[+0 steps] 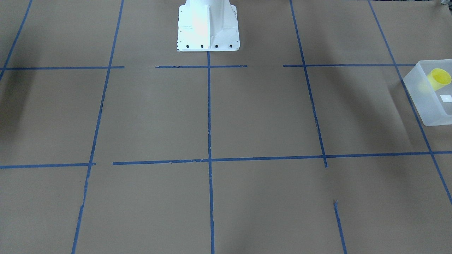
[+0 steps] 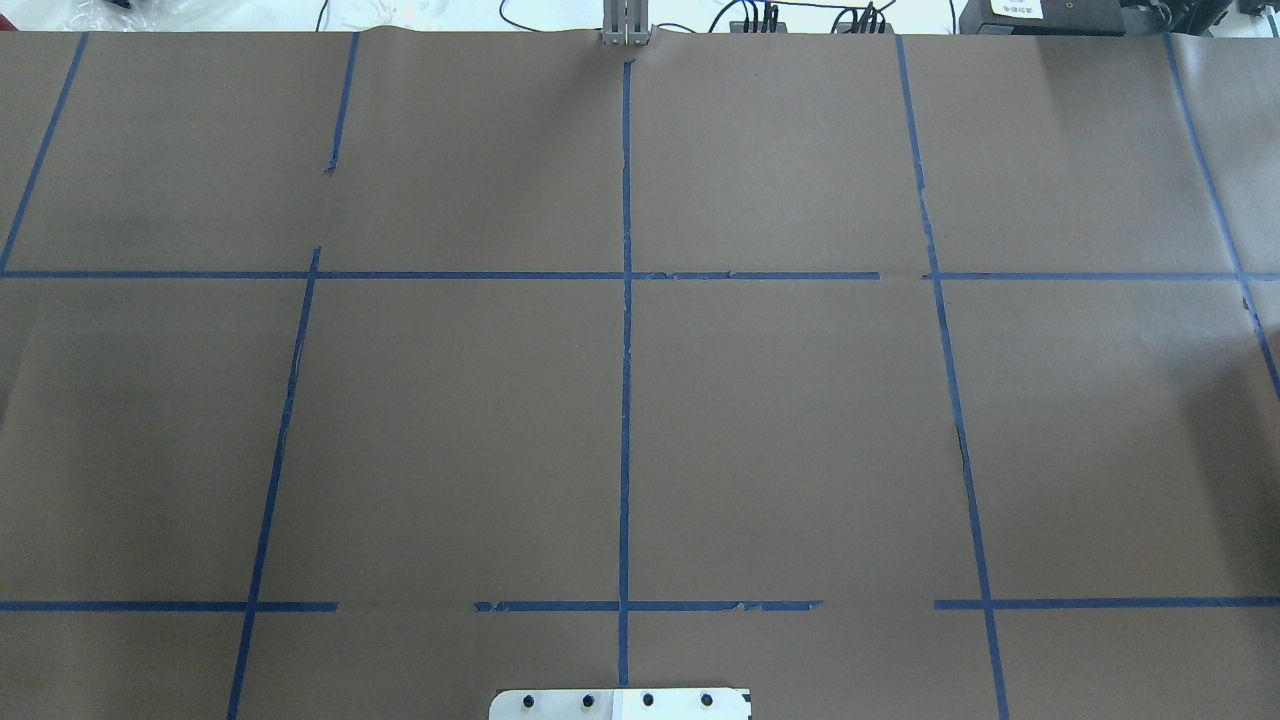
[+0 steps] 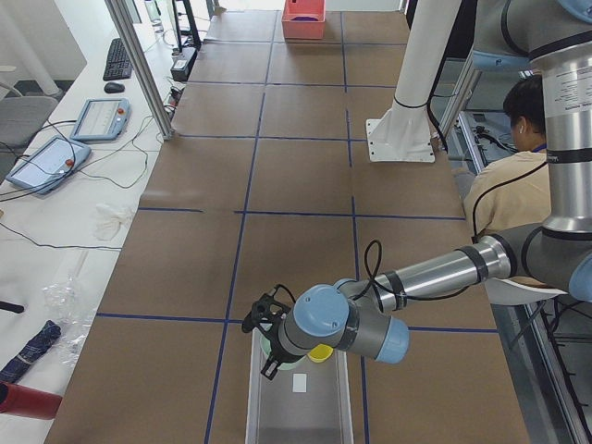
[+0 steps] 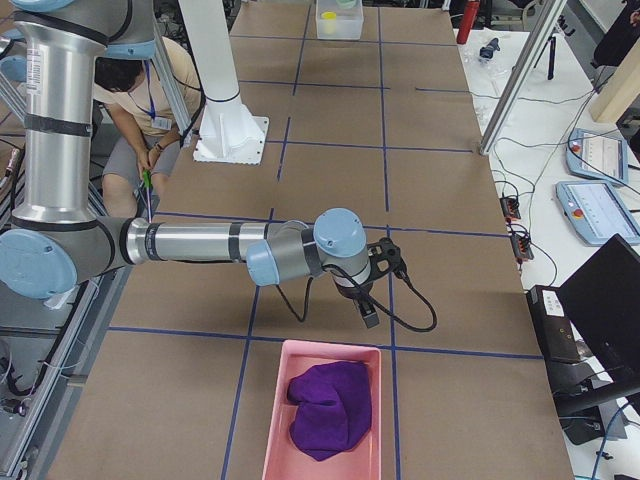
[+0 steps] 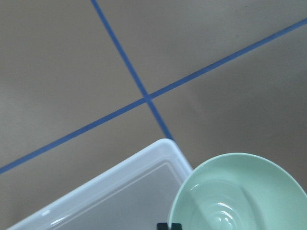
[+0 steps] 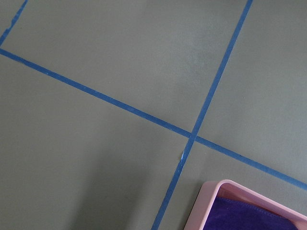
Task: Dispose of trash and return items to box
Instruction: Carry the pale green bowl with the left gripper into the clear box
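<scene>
The frosted white box point(image 1: 429, 106) stands at the table's end on my left, with the yellow cup point(image 1: 439, 79) lying inside it. In the exterior left view my left gripper point(image 3: 268, 361) hangs over the box's point(image 3: 296, 412) far left corner, beside the cup point(image 3: 320, 352). The left wrist view shows a pale green bowl point(image 5: 240, 191) held close under the camera, over the box's corner point(image 5: 120, 184); a black fingertip point(image 5: 169, 226) meets its rim. My right gripper point(image 4: 367, 315) hovers by a pink bin point(image 4: 272, 420); I cannot tell whether it is open or shut.
The pink bin point(image 6: 211, 196) holds a purple cloth point(image 4: 325, 410) at the table's end on my right. The robot's white base point(image 1: 207, 26) stands mid-table at the back edge. Blue tape lines cross the brown paper. An operator point(image 3: 513, 157) sits behind the robot.
</scene>
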